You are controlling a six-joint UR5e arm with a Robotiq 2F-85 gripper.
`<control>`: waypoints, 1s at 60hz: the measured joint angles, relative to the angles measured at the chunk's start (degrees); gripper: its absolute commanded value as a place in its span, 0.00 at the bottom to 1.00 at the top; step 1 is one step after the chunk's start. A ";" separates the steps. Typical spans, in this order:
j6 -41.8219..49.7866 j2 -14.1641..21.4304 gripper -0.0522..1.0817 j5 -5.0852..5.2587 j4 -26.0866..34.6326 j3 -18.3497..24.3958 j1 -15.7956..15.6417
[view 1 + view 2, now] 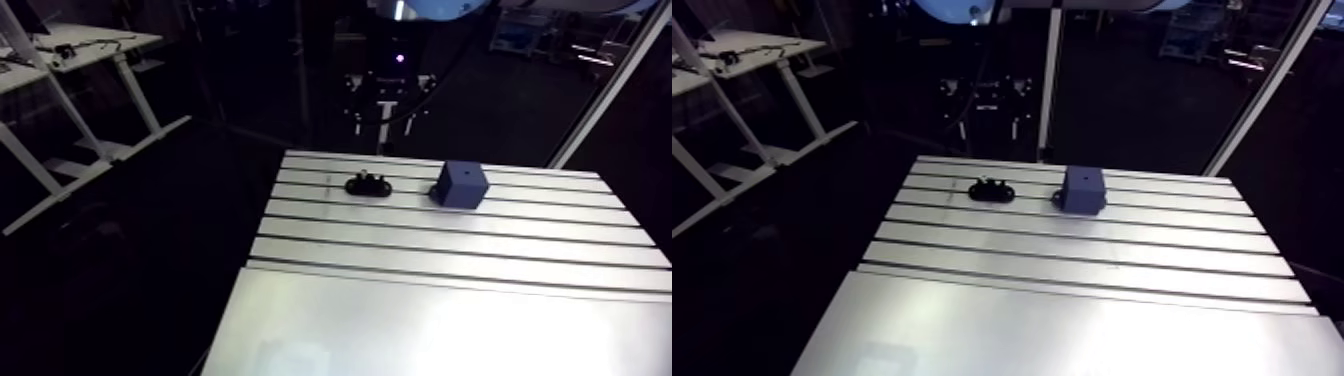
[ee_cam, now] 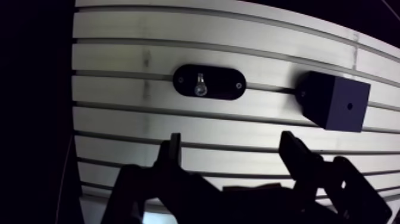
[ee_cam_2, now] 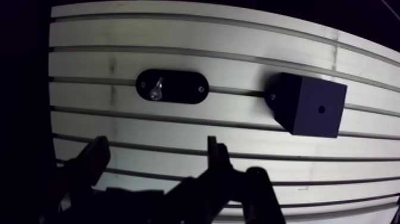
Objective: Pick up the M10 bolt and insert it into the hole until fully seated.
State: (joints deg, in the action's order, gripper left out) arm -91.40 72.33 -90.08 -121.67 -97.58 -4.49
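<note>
My fingers [image 2: 173, 156] stand wide and empty above the tabletop [image 2: 131, 128]. The bolt [image 2: 200, 85] sits in its black holder [image 2: 223, 83], ahead of me, left of the block [image 2: 336, 101]. Risk: an off-centre grasp would tilt the bolt, jamming it at the hole [image 2: 349, 107].

Slotted silver aluminium table [image 2: 178, 125]: brushed metal w/ soft sheen. Small silver metal bolt [image 2: 200, 87] looks polished, shiny. Black oval holder [image 2: 223, 83] & dark blue cube block [image 2: 339, 104] both smooth, matt, prob. plastic.
</note>
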 measured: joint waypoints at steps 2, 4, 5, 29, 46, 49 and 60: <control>0.05 -0.27 0.35 0.00 -0.41 -0.14 -0.02; 0.13 -0.49 0.37 0.01 -0.73 -0.24 -0.03; 0.18 -0.62 0.39 0.01 -0.90 -0.29 -0.03; 2.05 -3.60 0.49 -0.08 -3.72 -0.60 -1.10; 2.36 -5.38 0.52 -0.33 -5.39 -0.56 -1.82; 2.38 -5.64 0.52 -0.39 -5.60 -0.55 -1.86; 2.41 -6.46 0.52 -0.58 -6.08 -0.52 -1.94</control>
State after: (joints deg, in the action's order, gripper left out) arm -88.99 65.88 -90.66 -127.74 -98.09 -6.42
